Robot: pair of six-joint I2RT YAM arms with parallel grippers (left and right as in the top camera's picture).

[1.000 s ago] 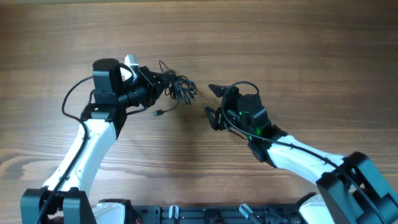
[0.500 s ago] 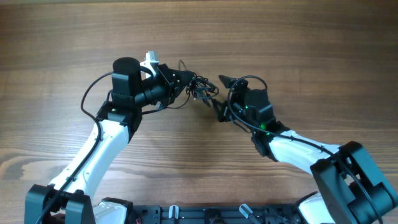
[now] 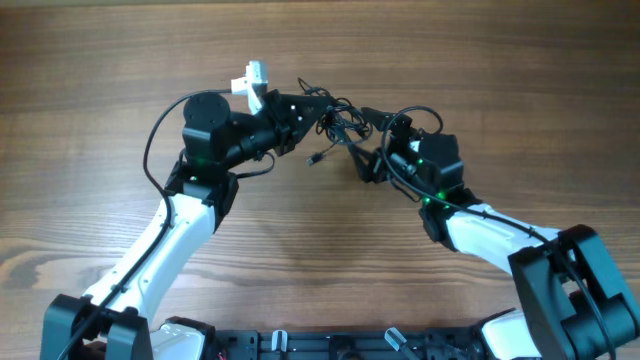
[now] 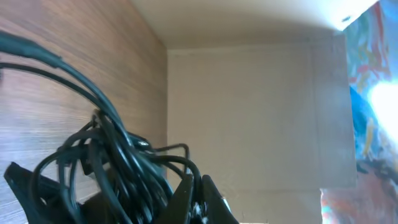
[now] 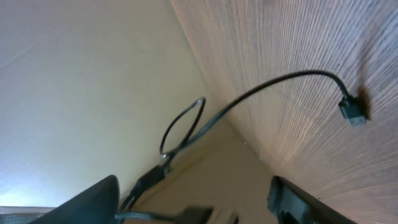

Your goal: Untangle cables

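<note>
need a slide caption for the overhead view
Left gripper clamps the tangled cables, with the open right gripper beside them over a wooden table.

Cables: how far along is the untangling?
Done: nothing separated; the cables are one knot. In hand: shut left claw holds the knot; open right claw sits beside it, gripping nothing. Left: pull every strand free, including the one ending in a loose plug.
</note>
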